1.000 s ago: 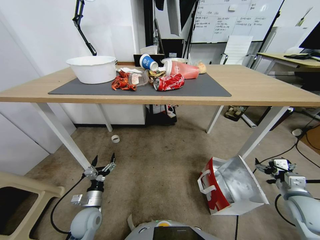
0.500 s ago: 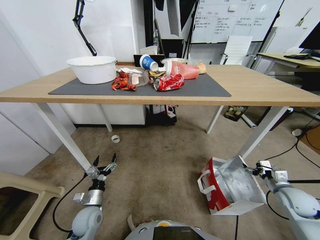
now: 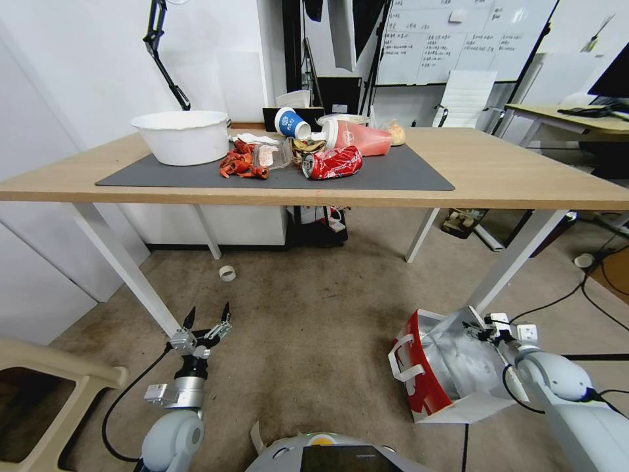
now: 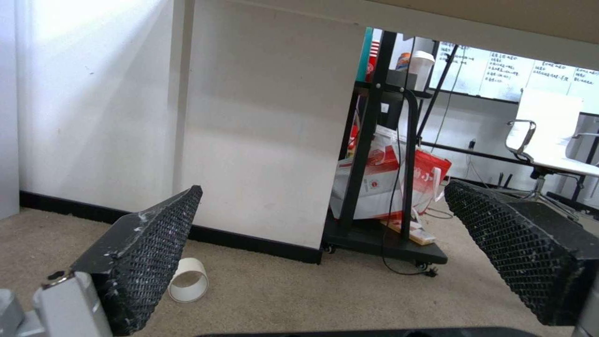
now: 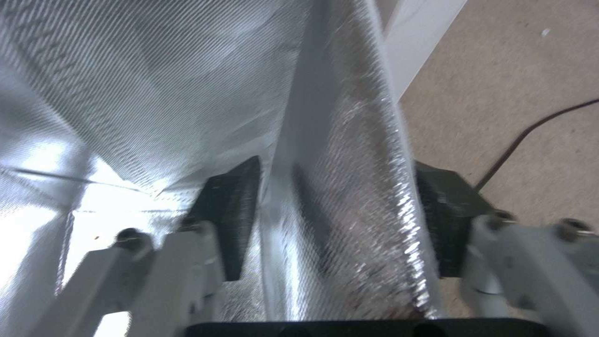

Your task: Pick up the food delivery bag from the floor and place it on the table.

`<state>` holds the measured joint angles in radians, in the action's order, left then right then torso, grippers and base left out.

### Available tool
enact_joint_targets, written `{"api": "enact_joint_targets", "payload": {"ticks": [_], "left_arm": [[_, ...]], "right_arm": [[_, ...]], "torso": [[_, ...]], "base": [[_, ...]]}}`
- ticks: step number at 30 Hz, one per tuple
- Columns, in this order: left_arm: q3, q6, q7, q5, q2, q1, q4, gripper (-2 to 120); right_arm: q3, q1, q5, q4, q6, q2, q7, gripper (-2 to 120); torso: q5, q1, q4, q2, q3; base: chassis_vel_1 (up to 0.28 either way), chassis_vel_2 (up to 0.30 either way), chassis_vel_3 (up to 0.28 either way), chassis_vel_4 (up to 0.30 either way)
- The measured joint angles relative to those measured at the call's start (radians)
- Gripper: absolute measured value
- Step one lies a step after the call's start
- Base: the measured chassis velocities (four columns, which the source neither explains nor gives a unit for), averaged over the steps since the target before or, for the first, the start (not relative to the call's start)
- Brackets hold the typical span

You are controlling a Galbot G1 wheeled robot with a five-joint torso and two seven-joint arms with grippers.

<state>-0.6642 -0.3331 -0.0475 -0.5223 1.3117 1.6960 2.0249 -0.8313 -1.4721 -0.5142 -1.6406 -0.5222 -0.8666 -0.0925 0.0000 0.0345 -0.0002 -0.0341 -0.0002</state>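
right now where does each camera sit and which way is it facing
Head view: high on the robot, facing forward and down at the long light-wood table, both arms showing.
Left wrist view: low over the worn brownish carpet floor, facing under the table, left gripper open.
Right wrist view: right gripper open astride the foil wall of the white, red-edged delivery bag.
Shared: head and right wrist views show that bag.

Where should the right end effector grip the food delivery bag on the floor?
On the upright foil-lined side wall of the food delivery bag, near its open top rim, coming from the bag's right. The right end effector is open astride that wall, one finger inside. The left end effector hangs open, far off.
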Motion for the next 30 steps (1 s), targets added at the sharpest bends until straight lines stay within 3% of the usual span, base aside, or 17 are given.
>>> {"api": "enact_joint_targets", "payload": {"ticks": [4, 5, 12, 13, 21, 30], "left_arm": [[0.000, -0.001, 0.002, 0.002, 0.002, 0.001, 0.001, 100], [0.000, -0.003, 0.002, 0.002, 0.002, 0.001, 0.001, 100], [-0.001, -0.004, 0.001, 0.002, -0.003, 0.000, 0.001, 100], [-0.003, -0.005, 0.001, 0.002, -0.004, -0.001, -0.004, 100], [-0.004, -0.013, -0.010, 0.002, -0.009, -0.004, -0.013, 100], [-0.012, -0.028, -0.029, 0.002, -0.009, -0.003, -0.018, 100]], "right_arm": [[-0.002, -0.007, -0.006, -0.002, 0.000, -0.001, 0.000, 37], [-0.005, -0.011, -0.007, -0.004, 0.001, -0.001, -0.001, 28], [-0.009, -0.018, -0.007, -0.009, 0.003, -0.004, -0.003, 9], [-0.010, -0.022, -0.007, -0.010, 0.004, -0.005, -0.002, 0], [-0.030, -0.058, -0.020, -0.044, 0.007, -0.002, -0.010, 0], [-0.041, -0.162, -0.194, -0.250, -0.014, 0.050, -0.043, 0]], "torso": [[0.0000, 0.000, 0.0001, 0.000, 0.000], [-0.0001, 0.000, 0.0001, 0.000, 0.000], [-0.0001, 0.000, 0.0002, 0.000, 0.000], [0.0000, 0.000, 0.0000, 0.000, 0.000], [0.0001, 0.000, -0.0001, 0.000, 0.000], [0.0000, 0.000, 0.0000, 0.000, 0.000]], "base": [[0.000, 0.000, 0.000, 0.000], [0.000, 0.000, 0.000, 0.000], [0.000, 0.000, 0.000, 0.000], [0.000, 0.000, 0.000, 0.000], [0.000, 0.000, 0.000, 0.000], [0.000, 0.000, 0.000, 0.000]]}}
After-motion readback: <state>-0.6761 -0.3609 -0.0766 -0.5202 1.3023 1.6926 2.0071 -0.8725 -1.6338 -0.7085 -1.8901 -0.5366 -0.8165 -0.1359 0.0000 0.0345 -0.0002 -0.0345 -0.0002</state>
